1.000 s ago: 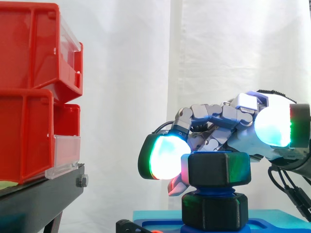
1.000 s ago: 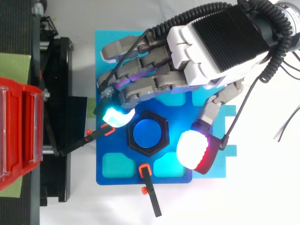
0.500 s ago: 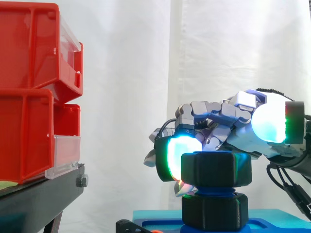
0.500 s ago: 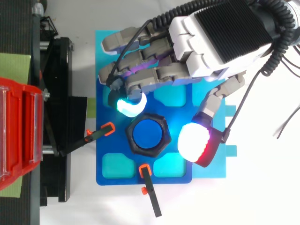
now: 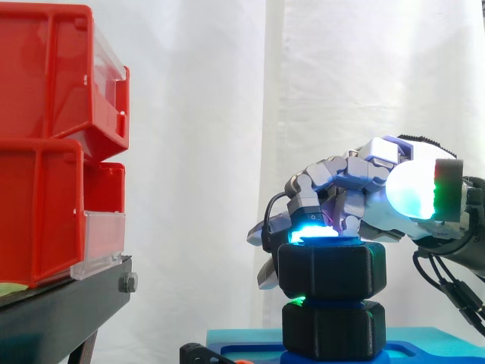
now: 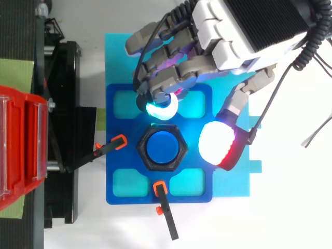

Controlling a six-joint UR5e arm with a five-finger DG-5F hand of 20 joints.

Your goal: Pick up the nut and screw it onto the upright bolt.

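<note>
- Side view: the hand reaches in from the right, level with the top of the nut; its fingers are curled downward and close on nothing
- a cyan-glowing fingertip shows just above the nut's top edge, on the far side of it; I cannot tell from here whether it touches
- the thumb, its pad glowing white and green, stands higher than the nut and off to its right, clear of it
- the black hexagonal nut sits level over a second black hexagonal piece; a thin strip of the blue bolt shows between the two
- this stack rises from a blue plate; the red bins sit stacked on the black stand to the left, well apart, before the white curtain
- Top view: the nut rings the bolt, whose round blue top fills its bore, in the middle of the blue plate
- the hand comes in from the upper right corner with bent fingers; the cyan fingertip lies just beyond the nut's upper edge with bare plate between them
- the thumb pad, white with a red rim, hangs near the nut's right side, not touching
- two black clamps with orange tips point at the nut from the left and from below.
</note>
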